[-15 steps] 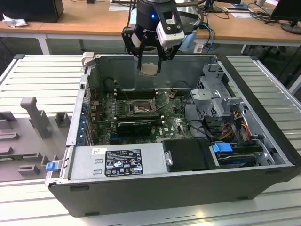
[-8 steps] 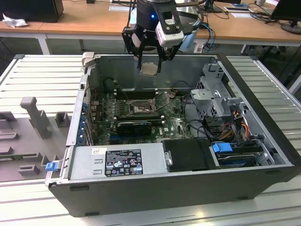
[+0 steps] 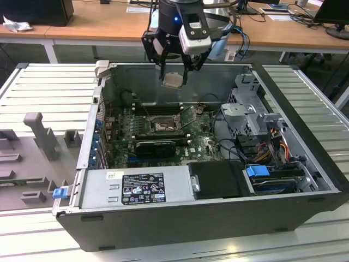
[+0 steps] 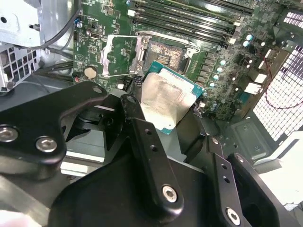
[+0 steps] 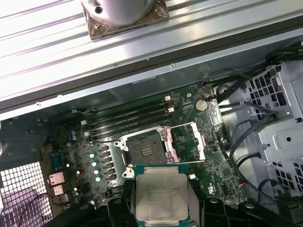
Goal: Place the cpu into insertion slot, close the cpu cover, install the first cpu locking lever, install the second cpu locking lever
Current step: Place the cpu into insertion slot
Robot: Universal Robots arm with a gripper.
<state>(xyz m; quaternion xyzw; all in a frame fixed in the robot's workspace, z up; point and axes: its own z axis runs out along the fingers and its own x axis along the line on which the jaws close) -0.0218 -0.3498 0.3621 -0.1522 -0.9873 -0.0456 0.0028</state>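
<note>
The cpu (image 5: 161, 196), a flat square chip with a pale metal top, hung in the air over an opened computer case (image 3: 180, 218), pinched by its edges in the arm's gripper (image 3: 174, 76). The fingers were closed only as far as the chip's width allowed and held nothing else. In the exterior view the chip hovered well above the green board, towards the far wall of the case, with the insertion slot (image 5: 147, 151) below it and a little nearer.

The socket lay bare and dark inside its silvery rim. The cpu cover (image 5: 199, 139) stood open, folded back just beside it. By that showing, none of the four steps was finished: the chip had not yet been seated, the cover was not closed, and both locking steps were judged to remain.

Around the socket the board was crowded. Long black memory slots (image 3: 158, 109) ran along its far side and a long black card (image 3: 155, 146) lay on its near side. A drive cage (image 3: 248, 109) and a tangle of cables (image 3: 262, 147) filled the exterior view's right, and a grey power supply (image 3: 136, 188) sat along the near edge. Nothing lay over the socket itself, though the folded-back cover and the case walls left the fingers a tight way down.
</note>
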